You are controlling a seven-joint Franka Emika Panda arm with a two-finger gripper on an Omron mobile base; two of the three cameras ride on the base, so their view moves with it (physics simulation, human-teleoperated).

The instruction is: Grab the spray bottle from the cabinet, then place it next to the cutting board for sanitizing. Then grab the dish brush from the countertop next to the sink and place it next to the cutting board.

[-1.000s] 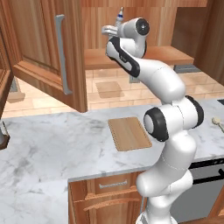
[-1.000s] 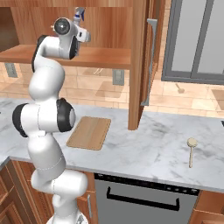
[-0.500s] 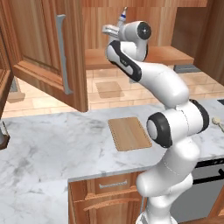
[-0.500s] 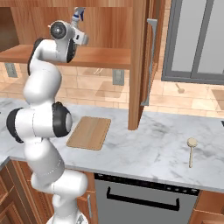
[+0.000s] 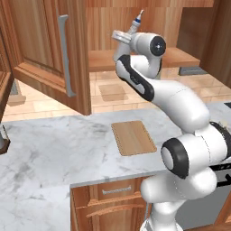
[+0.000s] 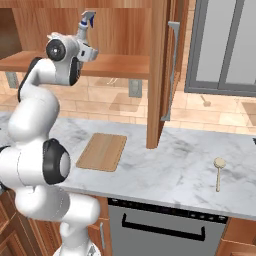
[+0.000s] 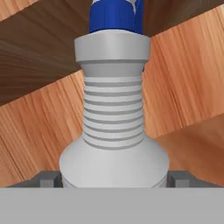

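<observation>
The spray bottle (image 7: 113,109), grey with ribbed neck and blue top, sits between my gripper's (image 7: 113,179) two finger tips, which press its body from both sides; the gripper is shut on it. The bottle (image 5: 136,20) pokes up tilted beside the hand, above the cabinet shelf (image 5: 101,61), and its blue nozzle (image 6: 86,21) shows over the wrist. The cutting board (image 5: 134,137) lies flat on the marble countertop (image 5: 54,153) below. The dish brush (image 6: 218,172) lies on the countertop at the right. The sink is out of view.
The open cabinet door (image 5: 49,49) with its grey bar handle (image 5: 65,56) juts out over the counter's left part. In the right base view the other door (image 6: 157,75) hangs between board and brush. A dark appliance front (image 6: 165,225) sits below the counter.
The hand and the bottle in it have shifted a little outward from the cabinet, to the right in the left base view. The arm's elbow has sunk.
</observation>
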